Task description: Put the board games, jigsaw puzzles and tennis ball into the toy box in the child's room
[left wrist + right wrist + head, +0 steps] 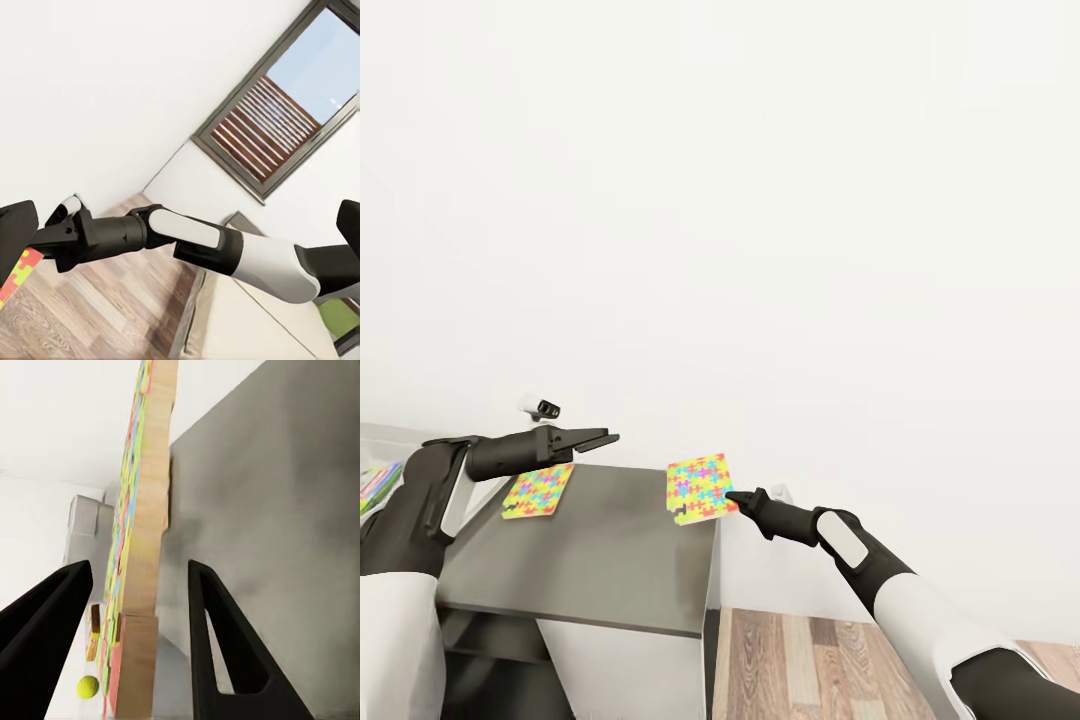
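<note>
Right tool (734,497) is at the near edge of a puzzle (699,487) that stands tilted up off the bench (600,560) at its right back corner. In the right wrist view the puzzle (142,547) runs edge-on between the two fingers (214,637); visible gaps on both sides, so the tool is open around it and not yet pinching, as far as I can judge. Bottom edge seems to rest on the bench, can't tell for sure.

Handling, judged: thin rigid sheet, light, wood-coloured backing, smooth faces, so likely slippery. Best hold is across its thickness at the edge, deep enough that it can't pivot. Interlocked pieces look fused; notches along one side.

Looks: square, bright mix of yellow, green, pink, blue and orange pieces on the front, plain tan edge.

Second puzzle (538,490) lies flat on the bench, further left, under the left tool (603,438). Left tool hovers above it, fingers wide apart, holding nothing. A tennis ball (88,686) shows small past the puzzle in the right wrist view. Colourful flat thing (378,487) at the far left edge of the head view, too cropped to name. Wood floor (810,660) below the bench.
</note>
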